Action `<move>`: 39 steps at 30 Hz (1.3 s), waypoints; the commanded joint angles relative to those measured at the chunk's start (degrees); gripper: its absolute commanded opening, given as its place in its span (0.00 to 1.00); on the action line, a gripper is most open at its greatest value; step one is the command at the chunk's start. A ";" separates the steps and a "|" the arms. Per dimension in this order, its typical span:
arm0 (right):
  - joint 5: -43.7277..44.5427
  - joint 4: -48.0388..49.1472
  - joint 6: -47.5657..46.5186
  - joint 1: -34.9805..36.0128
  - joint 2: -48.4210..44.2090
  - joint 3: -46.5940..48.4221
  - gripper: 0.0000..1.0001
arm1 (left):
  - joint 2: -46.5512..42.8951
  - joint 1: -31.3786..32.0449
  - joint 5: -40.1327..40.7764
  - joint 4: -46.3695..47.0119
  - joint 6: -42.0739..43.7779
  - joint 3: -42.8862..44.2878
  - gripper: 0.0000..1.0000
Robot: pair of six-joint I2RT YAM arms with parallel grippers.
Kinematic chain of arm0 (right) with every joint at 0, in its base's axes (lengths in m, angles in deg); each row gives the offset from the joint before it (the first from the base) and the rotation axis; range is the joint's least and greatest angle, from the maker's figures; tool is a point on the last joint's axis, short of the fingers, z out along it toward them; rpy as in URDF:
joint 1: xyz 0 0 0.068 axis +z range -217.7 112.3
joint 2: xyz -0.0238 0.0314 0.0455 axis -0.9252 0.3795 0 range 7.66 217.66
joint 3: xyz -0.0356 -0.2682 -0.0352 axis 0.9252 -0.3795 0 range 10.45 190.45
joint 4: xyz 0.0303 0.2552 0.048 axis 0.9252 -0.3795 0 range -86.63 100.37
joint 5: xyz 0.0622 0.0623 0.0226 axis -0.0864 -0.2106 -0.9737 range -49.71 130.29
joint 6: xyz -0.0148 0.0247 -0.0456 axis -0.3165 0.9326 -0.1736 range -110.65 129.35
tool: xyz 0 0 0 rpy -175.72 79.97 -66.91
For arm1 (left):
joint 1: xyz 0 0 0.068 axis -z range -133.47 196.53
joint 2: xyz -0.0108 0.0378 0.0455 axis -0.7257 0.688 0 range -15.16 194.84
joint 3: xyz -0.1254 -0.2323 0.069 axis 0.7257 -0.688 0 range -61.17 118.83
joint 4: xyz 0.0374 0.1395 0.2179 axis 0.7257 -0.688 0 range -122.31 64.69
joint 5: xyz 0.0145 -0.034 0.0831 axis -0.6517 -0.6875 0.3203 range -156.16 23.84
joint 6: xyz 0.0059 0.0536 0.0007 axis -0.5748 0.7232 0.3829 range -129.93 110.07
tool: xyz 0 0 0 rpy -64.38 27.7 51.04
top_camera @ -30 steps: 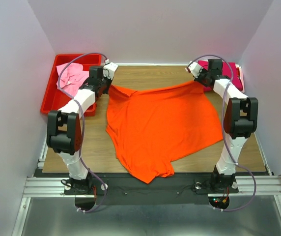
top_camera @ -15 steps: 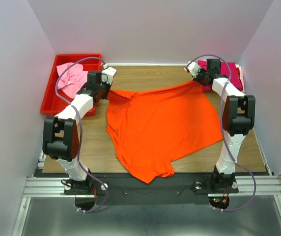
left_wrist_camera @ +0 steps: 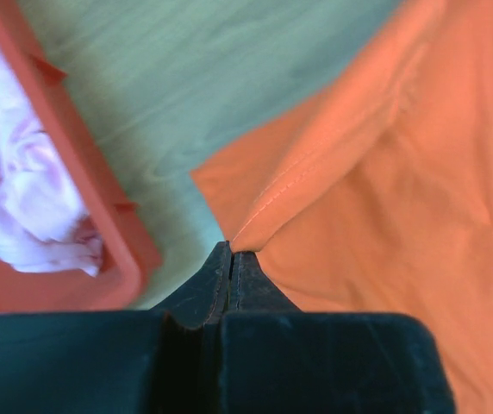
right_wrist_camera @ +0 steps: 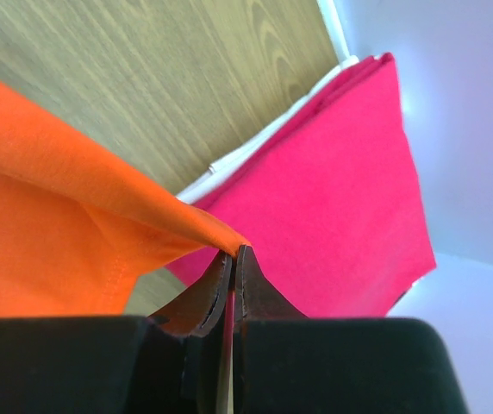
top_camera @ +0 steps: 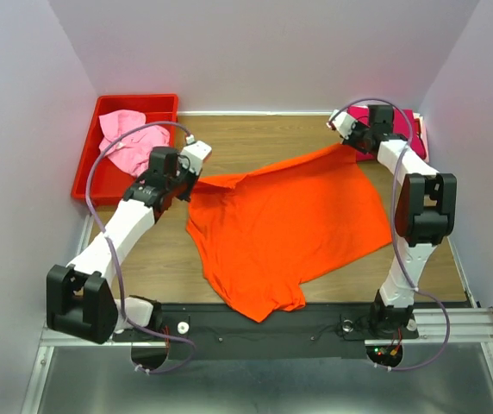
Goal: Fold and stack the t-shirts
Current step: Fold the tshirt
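Left gripper (left_wrist_camera: 231,252) has its two dark fingers pressed together on a pinch of the orange t-shirt (top_camera: 281,220), at a seamed fold at the cloth's far-left corner. No gap shows between the fingers in the left wrist view. Right gripper (right_wrist_camera: 234,252) is closed in the same way on the orange shirt's far-right corner, where the cloth is drawn to a point as it enters the fingertips. Between the two grips the shirt's far edge runs as a slanting line, farther away at the right and nearer at the left. It seems lifted off the table (top_camera: 255,138) there, though from above I cannot be sure how much. The rest of the orange shirt lies spread over the middle of the wooden table, with its near end reaching the table's near edge and a few wrinkles on its left side. The magenta t-shirt (right_wrist_camera: 333,198) lies flat in the far-right corner, just beyond the right gripper, and a white edge shows from under it; what that edge belongs to is not clear. The light pink t-shirt (top_camera: 124,142) lies crumpled in the red bin (top_camera: 136,101) at the far-left corner, left of the left gripper and apart from the orange cloth.
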 commanded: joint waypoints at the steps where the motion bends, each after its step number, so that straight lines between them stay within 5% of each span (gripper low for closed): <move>1: -0.71 1.38 -2.65 -1.77 -4.45 -1.46 0.01 | -4.17 4.72 0.78 -5.78 0.02 -2.85 0.00; 24: -1.06 1.12 -12.32 -3.35 -8.94 -12.80 0.01 | 0.13 18.35 -4.93 -21.87 8.18 -1.01 0.00; 27: 0.25 1.03 -15.21 -3.44 -9.38 -15.96 0.10 | 2.33 18.35 -4.84 -22.05 8.89 -1.97 0.23; 31: 2.89 0.86 -15.66 -3.44 -9.12 -17.29 0.35 | 1.55 18.27 -6.50 -23.19 10.12 -2.24 0.34; 32: 3.07 0.77 -14.53 -3.53 -9.03 -16.59 0.40 | 1.11 18.35 -7.12 -23.63 10.12 -1.54 0.45; 39: 2.81 -5.37 -8.02 -3.79 -10.87 -12.46 0.45 | 0.14 16.07 -9.76 -21.09 7.75 0.84 0.48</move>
